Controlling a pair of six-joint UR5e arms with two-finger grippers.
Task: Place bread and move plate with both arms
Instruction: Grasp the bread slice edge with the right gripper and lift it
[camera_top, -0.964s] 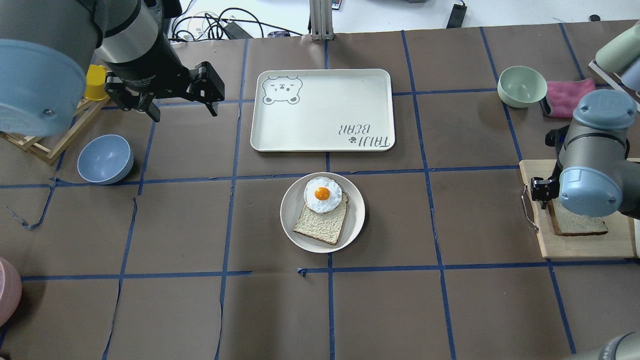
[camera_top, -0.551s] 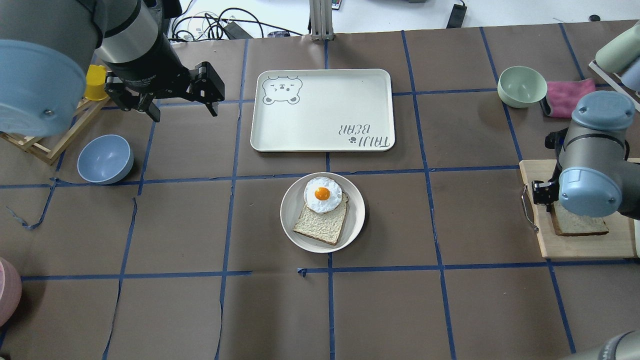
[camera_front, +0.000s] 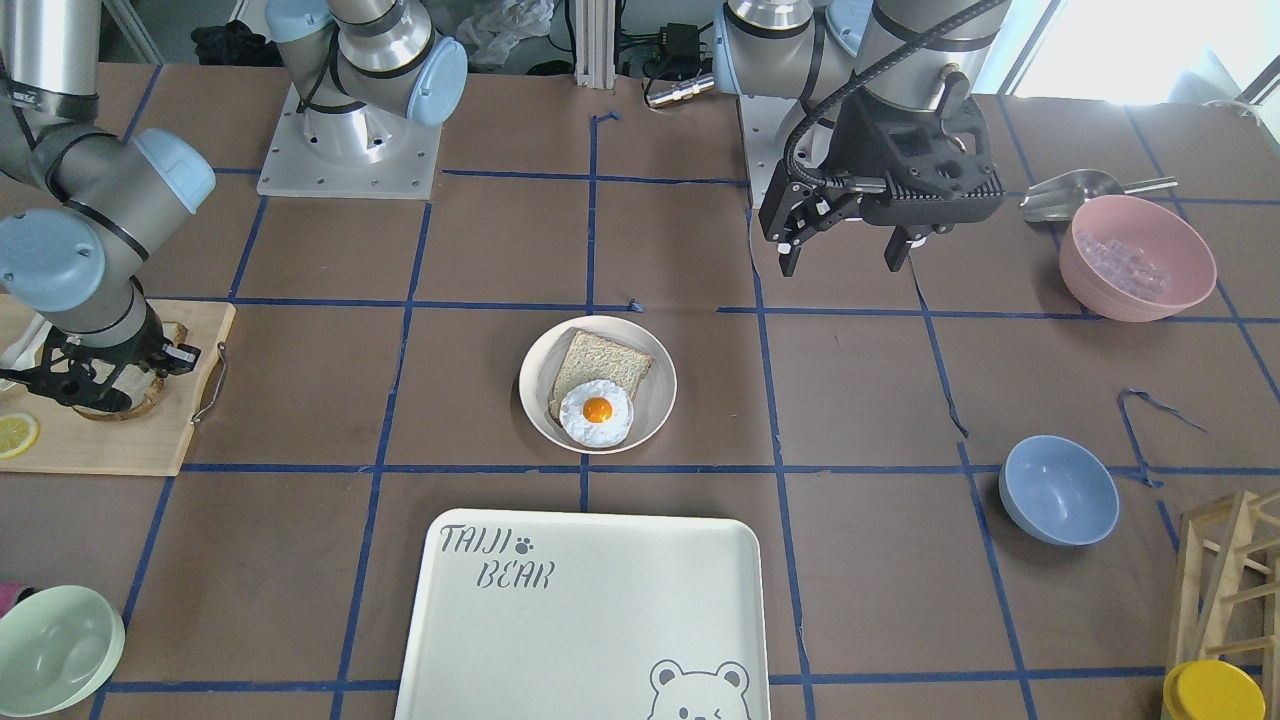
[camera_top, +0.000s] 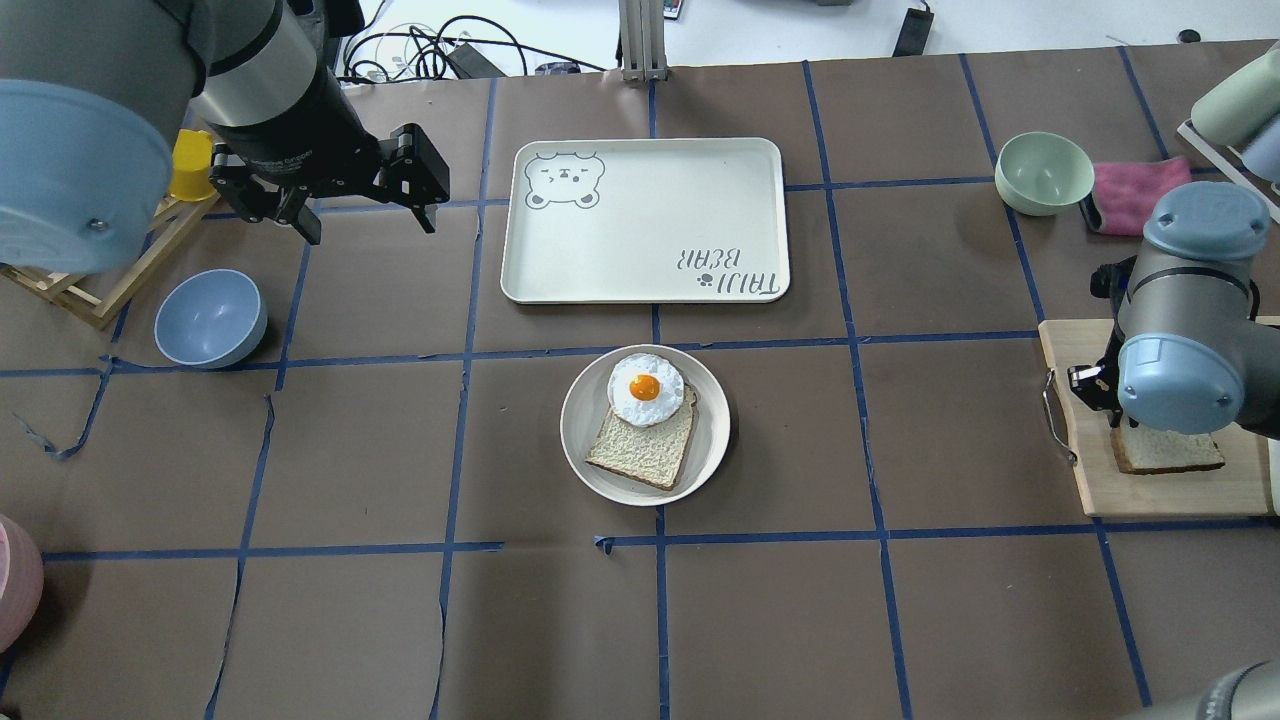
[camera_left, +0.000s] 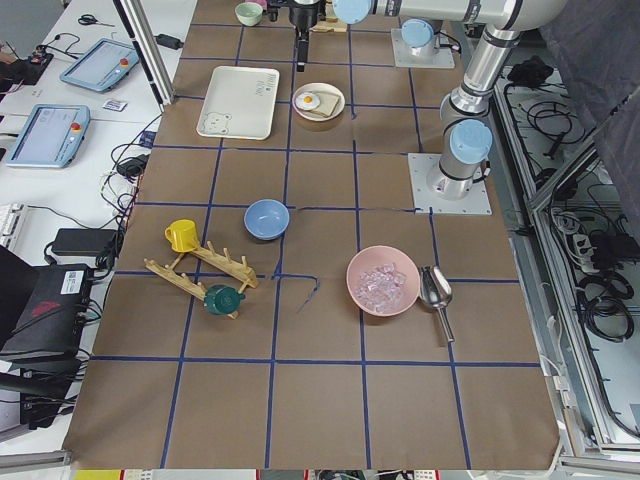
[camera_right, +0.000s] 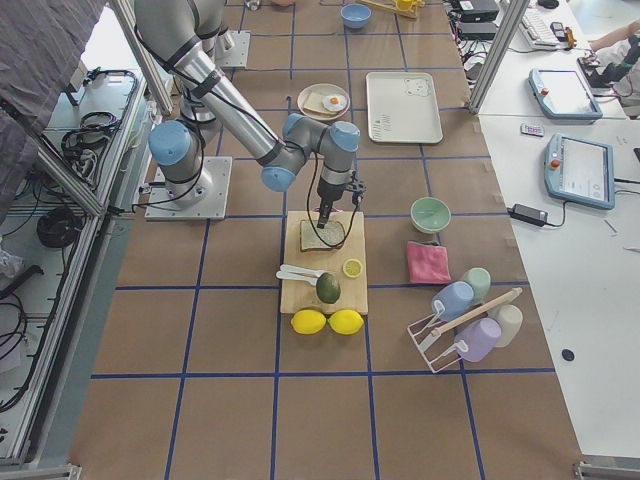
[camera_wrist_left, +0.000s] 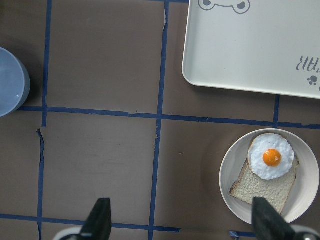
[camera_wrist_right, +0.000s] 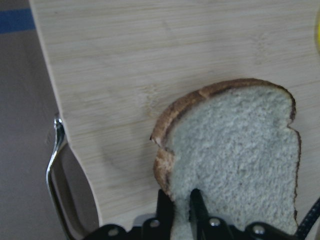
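Note:
The bread (camera_wrist_right: 235, 150), a thick pale slice with a dark crust, rests on the wooden cutting board (camera_top: 1160, 495) at the right; it also shows in the overhead view (camera_top: 1165, 452). My right gripper (camera_wrist_right: 181, 200) is shut on the slice's lower edge, and the slice lies flat. The wrist hides part of the gripper from overhead. The cream plate (camera_top: 580, 420) sits mid-table and holds a thinner tan slice (camera_top: 642, 452) under a fried egg (camera_top: 646, 388). My left gripper (camera_top: 369, 230) hangs open and empty above the table at the back left, far from the plate (camera_wrist_left: 226, 170).
A white bear-printed tray (camera_top: 645, 220) lies just behind the plate. A blue bowl (camera_top: 210, 318) and a wooden rack (camera_top: 80, 280) are at the left. A green bowl (camera_top: 1043, 172) and a pink cloth (camera_top: 1135, 195) are at the back right. A lemon slice (camera_front: 15, 435) lies on the board.
My right gripper has shifted a little toward the near side, and the bread has moved with it. The left arm has not moved.

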